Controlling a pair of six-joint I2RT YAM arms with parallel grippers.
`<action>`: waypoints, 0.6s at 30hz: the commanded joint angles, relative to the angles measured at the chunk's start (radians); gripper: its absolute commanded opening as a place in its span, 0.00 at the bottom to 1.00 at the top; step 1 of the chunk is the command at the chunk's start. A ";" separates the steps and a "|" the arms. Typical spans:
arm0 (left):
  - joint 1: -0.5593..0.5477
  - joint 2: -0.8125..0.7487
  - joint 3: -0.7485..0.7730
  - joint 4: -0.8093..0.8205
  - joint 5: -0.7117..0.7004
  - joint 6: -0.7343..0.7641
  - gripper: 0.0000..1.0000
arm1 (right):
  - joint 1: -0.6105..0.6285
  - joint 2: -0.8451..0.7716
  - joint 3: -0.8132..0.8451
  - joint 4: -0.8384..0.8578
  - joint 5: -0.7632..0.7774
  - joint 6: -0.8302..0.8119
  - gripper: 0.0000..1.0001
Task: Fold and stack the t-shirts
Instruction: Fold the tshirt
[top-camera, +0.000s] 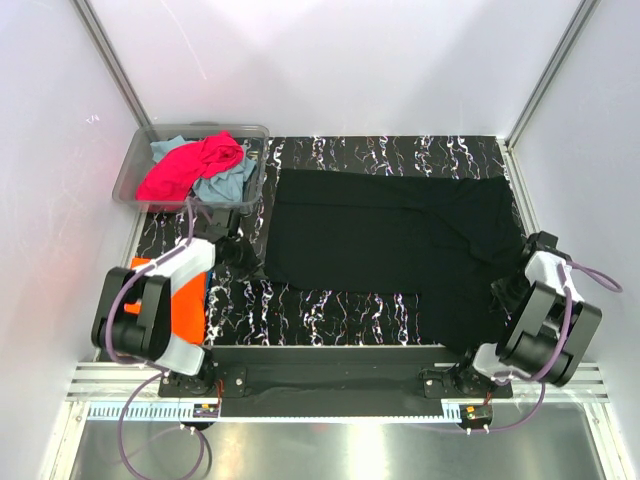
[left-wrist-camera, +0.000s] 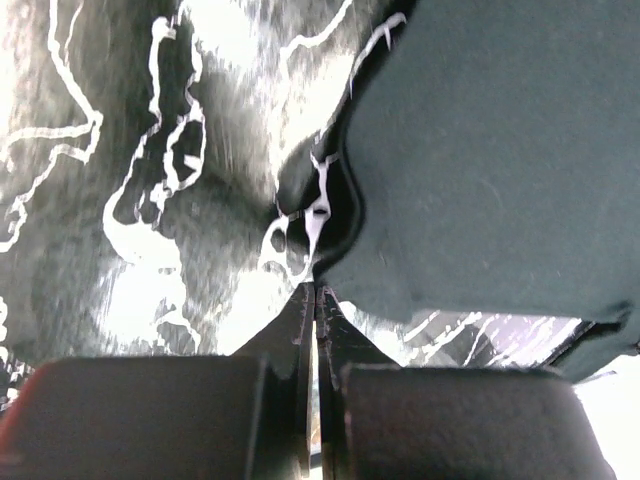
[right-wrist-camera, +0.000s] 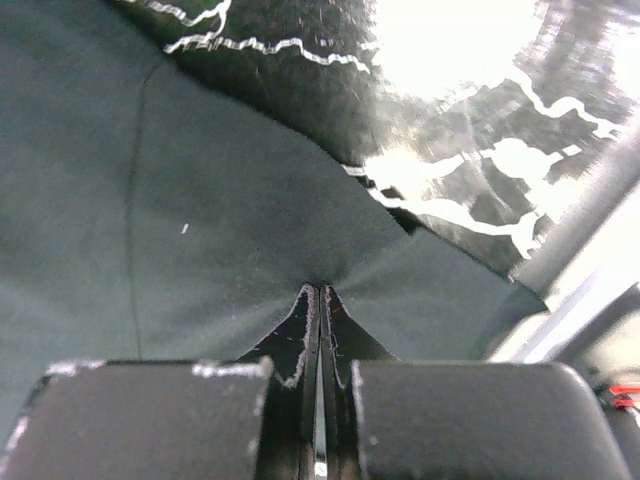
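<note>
Black t-shirt (top-camera: 390, 235), soft matte cloth, spread flat from centre to right edge of glossy white-veined marbled desk (top-camera: 330, 310), right pincer (right-wrist-camera: 320, 292) pressed together pinching its puckered cloth, left pincer (left-wrist-camera: 316, 290) pressed together at its left hem

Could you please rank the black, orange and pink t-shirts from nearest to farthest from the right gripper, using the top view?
1. black t-shirt: spread across the table's middle, pinched by the right gripper.
2 and 3. orange t-shirt, at the near left, and pink t-shirt, in the far-left bin: too close to call.
</note>
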 joint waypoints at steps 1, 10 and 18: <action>0.005 -0.082 -0.033 -0.003 0.015 -0.010 0.00 | -0.003 -0.078 0.058 -0.084 0.041 -0.032 0.00; 0.003 -0.214 -0.130 -0.046 0.005 -0.014 0.00 | 0.059 -0.139 0.100 -0.140 0.061 -0.054 0.00; 0.005 -0.196 -0.150 -0.052 -0.004 0.016 0.00 | 0.057 -0.157 0.113 -0.146 0.134 -0.057 0.40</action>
